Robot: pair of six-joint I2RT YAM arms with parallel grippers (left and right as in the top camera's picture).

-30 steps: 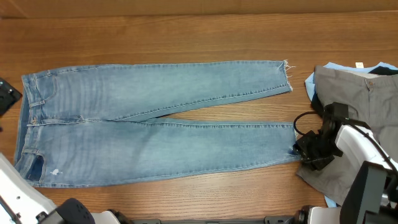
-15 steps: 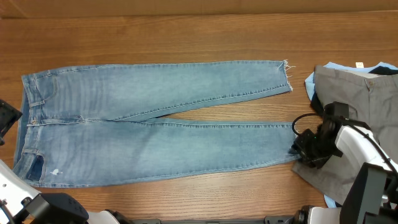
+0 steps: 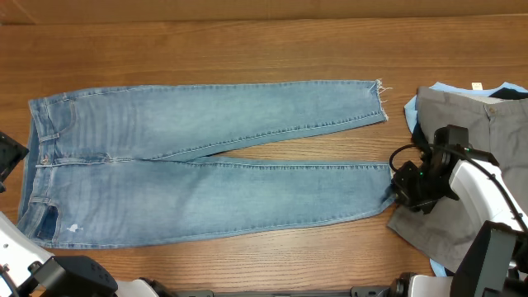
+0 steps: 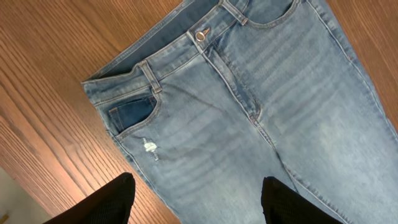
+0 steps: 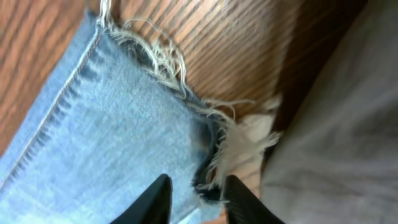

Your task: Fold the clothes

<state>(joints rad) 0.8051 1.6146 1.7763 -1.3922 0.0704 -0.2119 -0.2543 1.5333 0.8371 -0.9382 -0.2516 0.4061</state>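
Now logging jeans (image 3: 206, 173) spread flat, front up, on wooden table (image 3: 247, 49), with waistband (image 4: 168, 53) at the left end and both legs running out to the right, a thin wedge of bare wood between them. Also noting a heap at the right edge: grey trousers (image 3: 495, 132) over a pale-blue piece (image 3: 437, 88), the lower leg's frayed hem (image 5: 168, 68) touching or just beside the grey cloth.

Found left gripper (image 4: 199, 202) hanging above the hip area near the front pocket, spread wide, holding nothing. Found right gripper (image 5: 198, 199) low at the frayed hem's corner, set narrow, one finger either side of the fringe. Cannot tell whether pinched on the denim or merely straddling it.

Judged as handling:
- Soft but weighty; expect drape and drag rather than float.
- Likely to sag in the middle if lifted by one end only.
- Rough weave, so little risk of slipping from the pads.
- Loose fringe weak; would tear or pull free under load.

Judged best holds: solid stitched denim just inside the hem, not the threads; at the other end, the thick waistband seam near the button. Worth keeping clear of the grey trousers when closing, or risk catching both pieces at once.
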